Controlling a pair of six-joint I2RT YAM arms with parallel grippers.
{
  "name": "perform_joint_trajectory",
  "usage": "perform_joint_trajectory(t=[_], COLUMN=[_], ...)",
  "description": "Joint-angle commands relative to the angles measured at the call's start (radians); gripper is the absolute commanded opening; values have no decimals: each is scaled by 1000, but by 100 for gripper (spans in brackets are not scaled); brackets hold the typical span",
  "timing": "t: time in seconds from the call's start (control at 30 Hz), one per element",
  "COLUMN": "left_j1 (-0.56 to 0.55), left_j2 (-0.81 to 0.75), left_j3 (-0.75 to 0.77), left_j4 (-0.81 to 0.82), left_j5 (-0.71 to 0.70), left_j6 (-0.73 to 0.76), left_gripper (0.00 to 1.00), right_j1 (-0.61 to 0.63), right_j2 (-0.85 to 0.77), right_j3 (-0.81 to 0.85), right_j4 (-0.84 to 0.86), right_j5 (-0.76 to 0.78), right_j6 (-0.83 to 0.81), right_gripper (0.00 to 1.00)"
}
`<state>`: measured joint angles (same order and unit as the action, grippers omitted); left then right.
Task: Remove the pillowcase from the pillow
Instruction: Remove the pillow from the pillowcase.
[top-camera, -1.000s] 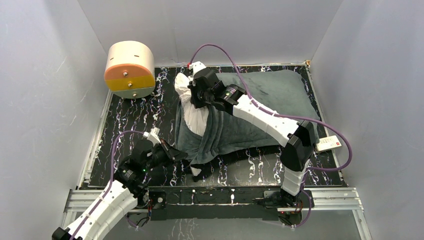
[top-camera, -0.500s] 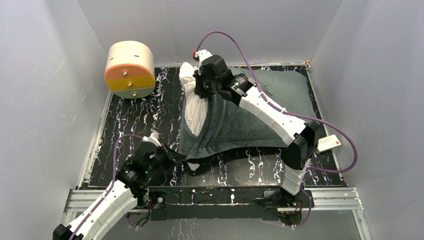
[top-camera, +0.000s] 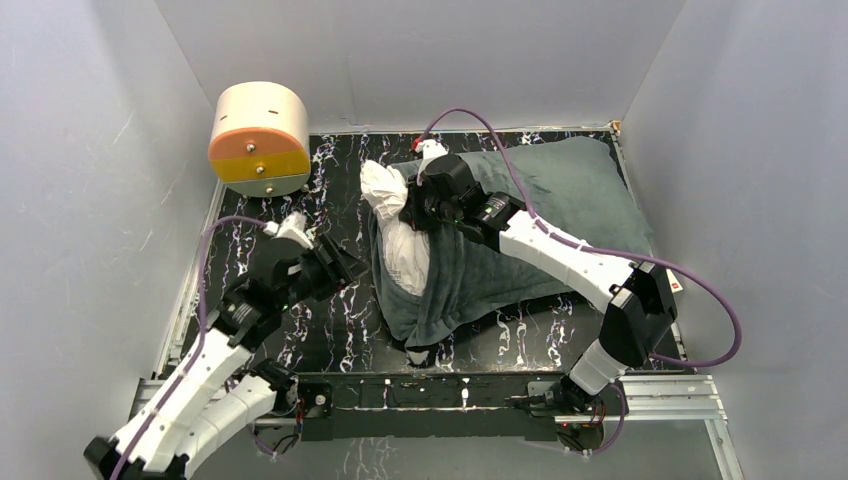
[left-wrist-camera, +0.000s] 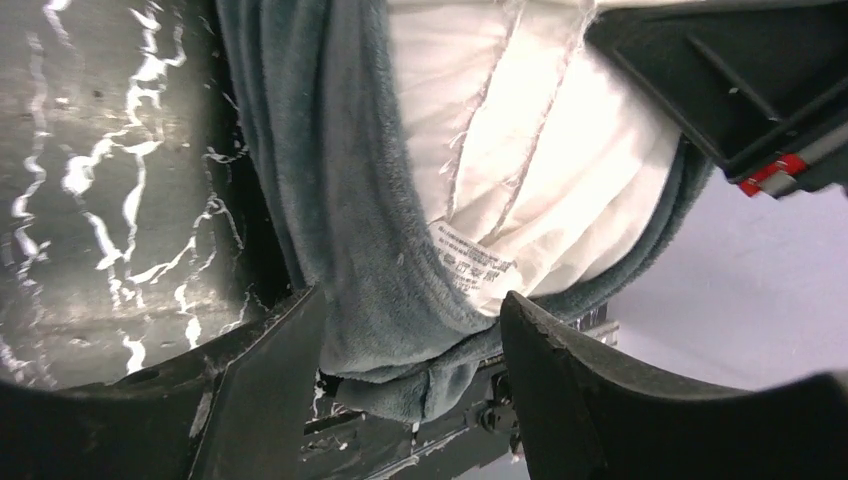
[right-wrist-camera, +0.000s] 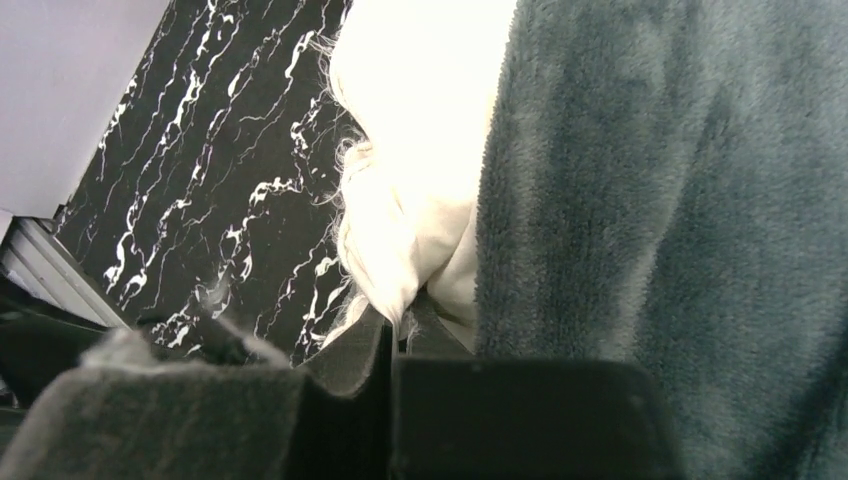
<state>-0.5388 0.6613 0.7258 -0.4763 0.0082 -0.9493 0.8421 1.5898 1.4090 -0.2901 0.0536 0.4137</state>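
L tool wide, just off pillowcase edge; R tool pinching pillow corner.

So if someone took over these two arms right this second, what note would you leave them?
Left gripper: open, holding nothing, just left of the pillowcase opening.
Right gripper: shut on the pillow, pinching its bunched white end.
Done: the pillow's left end sticks out of the pillowcase.
Left: most of the pillow is inside; probably grip the pillowcase edge with the free gripper and pull the two apart.
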Motion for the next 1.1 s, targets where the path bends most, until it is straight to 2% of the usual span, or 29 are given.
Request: perform_joint_trajectory(t=[0.0, 0.23, 0.27, 0.43, 0.5, 0.6, 0.67, 0.8, 0.83, 0.93, 1.07], left_j1=[-3, -7, -7, -9, -9, -9, -9, -9, -9, -9, -9], left_j2=[195, 356, 373, 328, 282, 258, 249, 215, 208, 191, 177], left_j3=[7, -90, -93, -136, -150, -158, -176, -208, -211, -232, -264], left_j4=[119, 376, 389, 353, 303, 260, 275, 322, 321, 321, 323], left_j5=[206, 348, 358, 301, 259, 249, 257, 264, 265, 268, 277], left_j6=[49, 1, 0, 4, 13, 35, 30, 13, 17, 12, 5], left_gripper=[63, 63, 59, 10, 0, 0, 0, 0, 0, 0, 0], right_j1=[4, 28, 33, 45, 50, 82, 142, 282, 299, 325, 337], right_j2=[-45, -24, -20, -22, -26, 4, 34, 53, 60, 86, 130], right_j3=[-2, -4, -3, 5, 16, 67, 100, 87, 83, 61, 20], right_j4=[130, 130, 127, 100, 72, -21, -106, -226, -252, -273, -256], right_j5=[56, 55, 57, 64, 43, -46, -1, 429, 496, 553, 617], right_j6=[31, 36, 36, 25, 10, -40, -74, -73, -56, -39, -5], right_gripper=[0, 0, 0, 2, 15, 39, 54, 80, 83, 85, 82])
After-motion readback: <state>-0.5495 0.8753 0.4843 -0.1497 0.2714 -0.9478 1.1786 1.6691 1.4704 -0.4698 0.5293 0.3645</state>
